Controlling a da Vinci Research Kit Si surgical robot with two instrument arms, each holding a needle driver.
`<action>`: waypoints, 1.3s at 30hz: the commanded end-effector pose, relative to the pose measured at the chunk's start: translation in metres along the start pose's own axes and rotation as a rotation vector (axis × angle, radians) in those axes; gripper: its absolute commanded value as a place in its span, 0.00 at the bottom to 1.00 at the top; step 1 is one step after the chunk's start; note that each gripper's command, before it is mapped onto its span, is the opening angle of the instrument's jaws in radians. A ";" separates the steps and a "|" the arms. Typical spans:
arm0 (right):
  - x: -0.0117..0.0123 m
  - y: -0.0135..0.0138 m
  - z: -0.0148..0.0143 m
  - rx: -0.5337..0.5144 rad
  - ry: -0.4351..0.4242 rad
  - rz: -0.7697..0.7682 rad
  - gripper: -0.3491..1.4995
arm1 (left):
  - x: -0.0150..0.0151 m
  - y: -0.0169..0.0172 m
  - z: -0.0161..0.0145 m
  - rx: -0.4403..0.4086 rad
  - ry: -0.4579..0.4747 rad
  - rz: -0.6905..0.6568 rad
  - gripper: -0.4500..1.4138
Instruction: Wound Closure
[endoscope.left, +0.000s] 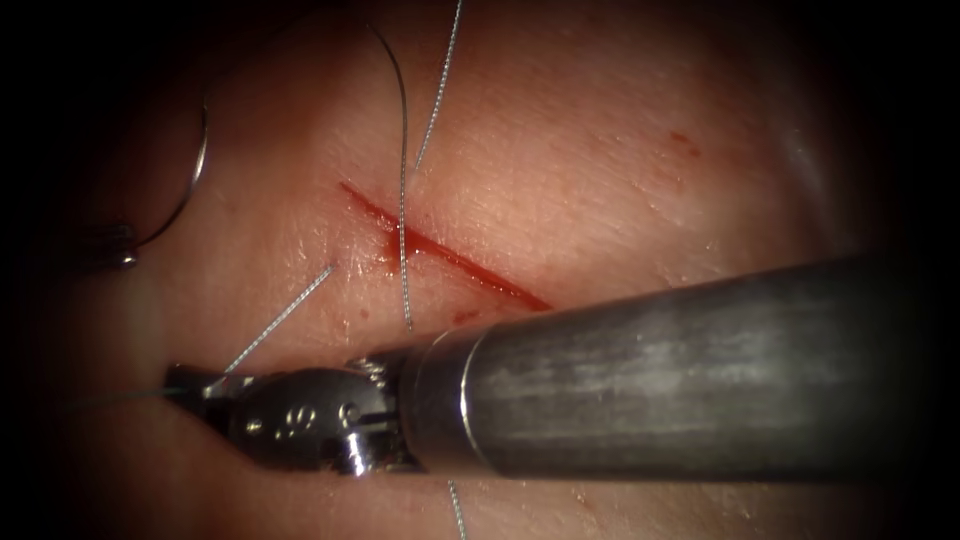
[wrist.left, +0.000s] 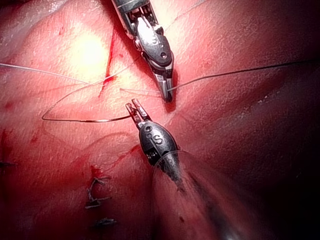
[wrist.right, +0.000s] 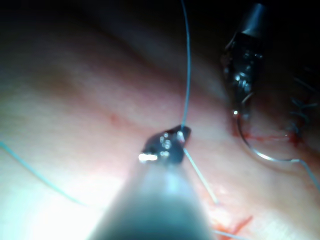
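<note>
The tissue (endoscope.left: 600, 170) bears a slanted red cut (endoscope.left: 450, 258). Left of the cut, my left tool (endoscope.left: 120, 252) is shut on the curved needle (endoscope.left: 195, 170) near one end. The needle arcs over the surface and is not in the tissue. In the left wrist view the same jaws (wrist.left: 135, 110) hold the needle (wrist.left: 80, 120). My right tool (endoscope.left: 195, 383) reaches across in front of the cut and is shut on the thread (endoscope.left: 285, 318), which rises from the tissue left of the cut. Another strand (endoscope.left: 404, 200) crosses the cut. The right wrist view shows the right tool (wrist.right: 180, 134) pinching thread (wrist.right: 186, 65).
The right tool's thick shaft (endoscope.left: 680, 370) covers the near part of the tissue. Several dark stitches (wrist.left: 97, 200) lie in a row farther along the tissue. Small red spots (endoscope.left: 685, 143) mark the tissue right of the cut.
</note>
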 end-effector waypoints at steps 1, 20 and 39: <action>0.0002 -0.0011 0.0007 0.007 0.004 -0.001 0.00 | -0.0008 0.0004 0.0005 -0.002 0.000 -0.002 0.00; 0.0037 -0.0047 0.0019 0.055 0.032 -0.020 0.00 | -0.0007 0.0003 0.0004 -0.006 0.001 -0.002 0.00; 0.0055 -0.0088 0.0037 0.110 0.052 -0.056 0.00 | -0.0007 0.0003 0.0003 -0.007 0.002 -0.003 0.00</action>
